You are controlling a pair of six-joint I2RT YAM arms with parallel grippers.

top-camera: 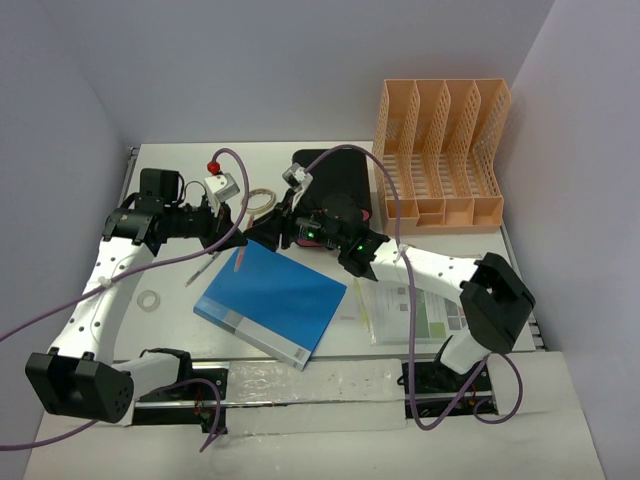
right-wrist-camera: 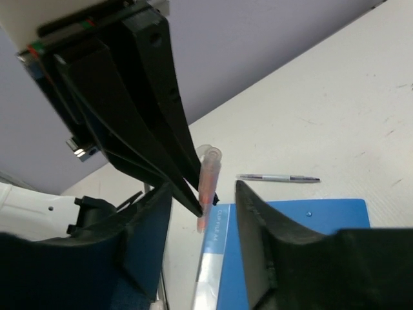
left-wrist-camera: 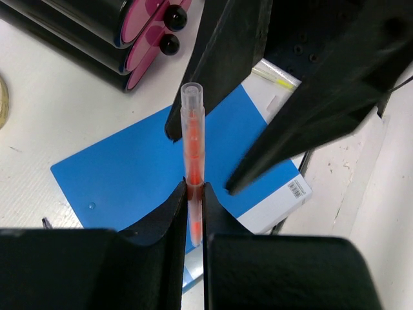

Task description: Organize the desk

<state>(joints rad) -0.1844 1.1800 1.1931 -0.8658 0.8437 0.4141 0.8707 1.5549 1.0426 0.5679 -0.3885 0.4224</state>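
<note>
The left gripper (left-wrist-camera: 194, 188) had its jaws clamped on the lower part of an orange pen (left-wrist-camera: 192, 139), whose long axis ran straight out beyond them. The right gripper (right-wrist-camera: 204, 186) faced it with jaws apart, the pen's free capped end standing in the gap between them and apparently touching neither. The right jaws were therefore the nearer pair to that end, so a handover likely needed them only to close across the pen's axis. The tabletop (top-camera: 175, 330) and a blue notebook (top-camera: 270, 300) lay below both pairs.
</note>
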